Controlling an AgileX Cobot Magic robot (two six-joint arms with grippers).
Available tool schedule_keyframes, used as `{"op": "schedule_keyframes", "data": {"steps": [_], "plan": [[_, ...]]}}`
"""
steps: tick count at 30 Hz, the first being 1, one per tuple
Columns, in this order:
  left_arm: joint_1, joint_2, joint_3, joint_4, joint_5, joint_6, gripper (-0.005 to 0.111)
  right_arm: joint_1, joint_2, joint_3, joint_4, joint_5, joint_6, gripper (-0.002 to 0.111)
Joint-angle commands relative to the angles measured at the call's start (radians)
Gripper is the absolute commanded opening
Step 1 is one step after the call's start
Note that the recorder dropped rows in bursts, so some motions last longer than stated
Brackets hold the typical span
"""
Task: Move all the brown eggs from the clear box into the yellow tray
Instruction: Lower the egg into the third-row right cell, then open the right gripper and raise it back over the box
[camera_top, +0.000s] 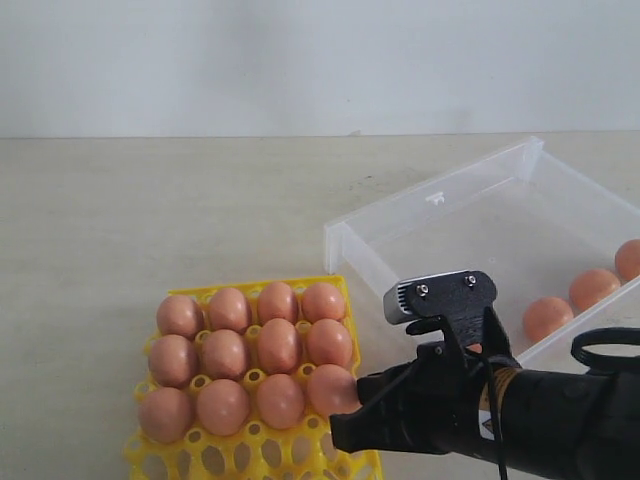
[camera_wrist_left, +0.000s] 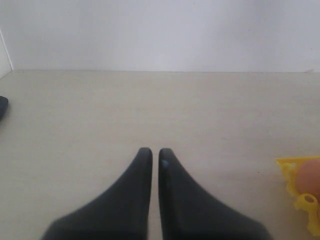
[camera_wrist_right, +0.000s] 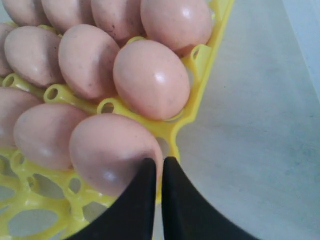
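Observation:
The yellow tray (camera_top: 335, 455) lies at the front left, with several brown eggs (camera_top: 252, 348) filling its three far rows; the near row of cups is bare. Four more brown eggs (camera_top: 594, 288) lie in the clear box (camera_top: 440, 215) on the right. My right gripper (camera_top: 345, 422) is shut and holds nothing. Its tips (camera_wrist_right: 155, 162) rest against the nearest egg (camera_wrist_right: 110, 152) at the tray's right edge (camera_wrist_right: 200, 95). My left gripper (camera_wrist_left: 152, 152) is shut with nothing in it, over bare table. A tray corner (camera_wrist_left: 292, 172) with one egg (camera_wrist_left: 311, 177) shows beside it.
The beige tabletop (camera_top: 150, 210) runs back to a white wall (camera_top: 300, 60). The clear box's near left wall (camera_top: 365, 260) stands close behind the tray. My right arm (camera_top: 560, 420) fills the front right corner.

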Motion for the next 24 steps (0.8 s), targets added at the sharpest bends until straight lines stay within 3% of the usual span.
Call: {"op": "schedule_keyframes", "data": {"steps": [1, 8, 10, 14, 16, 17, 18, 21, 24], "plan": [[0.003, -0.002, -0.001, -0.005, -0.005, 0.007, 0.004, 0.0, 0.002, 0.004, -0.014, -0.015, 0.003, 0.0], [0.003, -0.002, -0.001, -0.005, -0.005, 0.007, 0.004, 0.0, -0.035, 0.004, -0.007, -0.01, -0.005, 0.0], [0.003, -0.002, -0.001, -0.005, -0.005, 0.007, 0.004, -0.002, -0.103, 0.004, 0.075, -0.035, -0.108, 0.0], [0.003, -0.002, -0.001, -0.005, -0.005, 0.007, 0.004, -0.02, -0.276, 0.004, 0.61, -0.195, -0.767, 0.0], [0.003, -0.002, -0.001, -0.005, -0.005, 0.007, 0.004, -0.06, -0.329, 0.002, 0.884, -0.492, -1.141, 0.0], [0.003, -0.002, -0.001, -0.005, -0.005, 0.007, 0.004, -0.088, -0.332, -0.009, 0.943, -0.639, -1.224, 0.0], [0.003, -0.002, -0.001, -0.005, -0.005, 0.007, 0.004, -0.14, -0.325, -0.028, 0.965, -0.795, -1.277, 0.0], [0.003, -0.002, -0.001, -0.005, -0.005, 0.007, 0.004, -0.402, -0.309, -0.132, 0.822, -0.793, -1.264, 0.0], [0.003, -0.002, -0.001, -0.005, -0.005, 0.007, 0.004, -0.657, -0.255, -0.261, 0.516, -0.505, -1.037, 0.0]]}}
